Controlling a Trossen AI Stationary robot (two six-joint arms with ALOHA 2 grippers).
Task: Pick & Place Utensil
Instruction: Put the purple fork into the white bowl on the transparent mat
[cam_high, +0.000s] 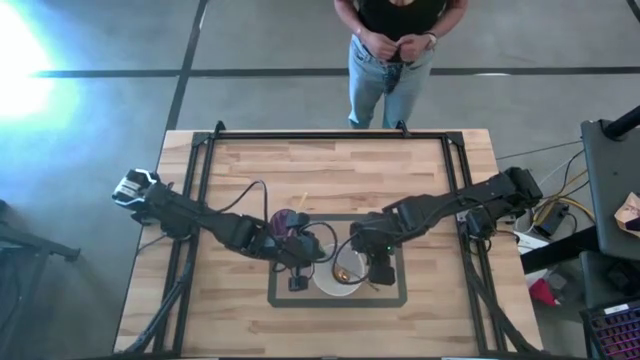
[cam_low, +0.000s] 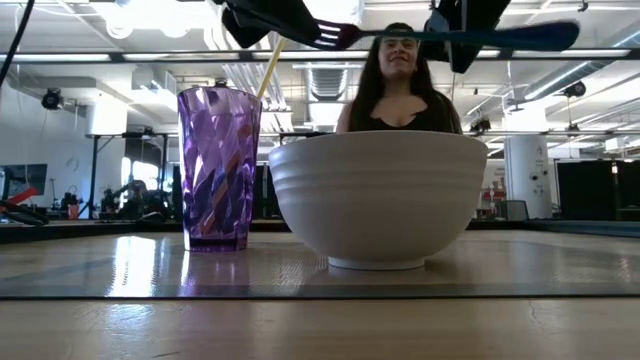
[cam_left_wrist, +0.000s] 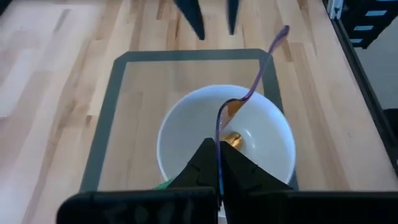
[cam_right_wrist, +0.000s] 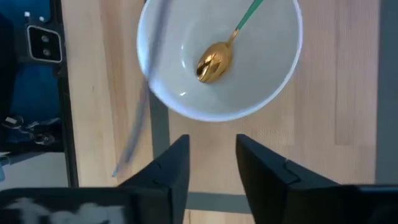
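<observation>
A white bowl (cam_high: 338, 272) sits inside a dark rectangular outline at the lower centre of the high view, on a wooden tabletop (cam_high: 240, 170), with a purple faceted tumbler (cam_low: 218, 168) just beside it toward the left of the frame. The left gripper (cam_left_wrist: 219, 163) hangs directly above the bowl, its jaws closed narrowly on the tined end of a purple fork (cam_left_wrist: 252, 87). In the left wrist view the fork's thin shaft runs away from the jaws across the bowl's opening, its far end reaching beyond the bowl's rim toward the upper right of that frame. In the low view the fork lies nearly level, high above the bowl's rim near the top of the frame. A gold spoon with a green handle (cam_right_wrist: 216, 59) already rests in the bowl, its handle leaning on the rim. The right gripper (cam_right_wrist: 213, 168) hovers just beside the bowl with its jaws spread apart and holding nothing. The fork probably needs lowering and tilting toward the bowl, since its long axis now spans wider than the opening. A person (cam_high: 395, 50) stands beyond the tabletop's far edge.
</observation>
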